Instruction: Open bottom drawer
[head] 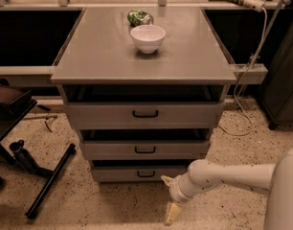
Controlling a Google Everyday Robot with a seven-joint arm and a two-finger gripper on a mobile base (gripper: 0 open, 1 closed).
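Observation:
The bottom drawer (122,173) is the shortest, narrowest grey front of three stacked drawers in the grey cabinet, with a small black bar handle (146,174) at its centre. It sits close to the floor. My gripper (168,199) is at the end of the white arm that comes in from the lower right. It hangs low over the floor, just right of and below the handle, apart from the drawer front. One cream finger (166,180) points up-left toward the drawer, the other (171,213) points down; the fingers are spread open and empty.
The middle drawer (113,149) and top drawer (108,114) sit above. A white bowl (147,37) and a green can (140,17) are on the cabinet top (89,56). A black stand leg (50,181) lies on the speckled floor at left. Cables (242,104) hang at right.

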